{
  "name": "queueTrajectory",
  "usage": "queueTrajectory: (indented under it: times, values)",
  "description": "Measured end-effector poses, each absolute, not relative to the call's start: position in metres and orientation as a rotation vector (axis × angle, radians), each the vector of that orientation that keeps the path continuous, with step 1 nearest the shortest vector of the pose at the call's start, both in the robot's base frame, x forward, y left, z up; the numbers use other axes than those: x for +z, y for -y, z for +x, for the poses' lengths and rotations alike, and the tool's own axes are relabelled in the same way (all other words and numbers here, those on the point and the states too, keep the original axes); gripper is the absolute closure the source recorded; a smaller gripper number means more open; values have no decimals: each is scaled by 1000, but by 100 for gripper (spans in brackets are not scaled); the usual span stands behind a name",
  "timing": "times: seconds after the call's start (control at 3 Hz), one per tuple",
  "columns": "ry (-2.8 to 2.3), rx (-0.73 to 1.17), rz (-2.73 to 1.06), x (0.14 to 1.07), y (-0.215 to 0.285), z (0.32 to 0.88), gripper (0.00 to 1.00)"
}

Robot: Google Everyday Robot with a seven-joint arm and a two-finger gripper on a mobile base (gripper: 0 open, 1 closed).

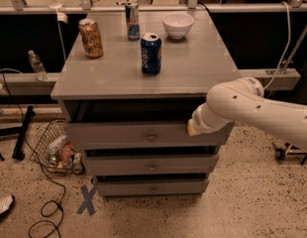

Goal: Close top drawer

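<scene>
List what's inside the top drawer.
Nothing visible: only a dark gap shows in the top drawer; the cabinet top covers the rest. The gripper is at its right end.

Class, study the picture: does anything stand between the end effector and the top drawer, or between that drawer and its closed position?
Nothing visible does. The end effector is at the right end of the top drawer front, and the dark gap above it shows nothing sticking out. The drawer's inside is hidden.
</scene>
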State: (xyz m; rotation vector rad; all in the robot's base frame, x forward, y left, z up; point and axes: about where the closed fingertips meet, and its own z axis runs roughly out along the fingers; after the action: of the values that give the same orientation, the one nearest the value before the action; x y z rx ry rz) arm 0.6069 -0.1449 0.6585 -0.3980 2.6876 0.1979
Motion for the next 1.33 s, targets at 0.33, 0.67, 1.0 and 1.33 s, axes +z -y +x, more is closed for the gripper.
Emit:
queueTrajectory:
  times: [0.33,0.67,1.0,1.33]
  values:
    - [-2669,217,-399,660,144,615,100]
    - [-2689,217,-432,662,145,613,100]
    - [-2756,197,-462,658,154,600,100]
    - [-2836,153,-344,658,202,577,100]
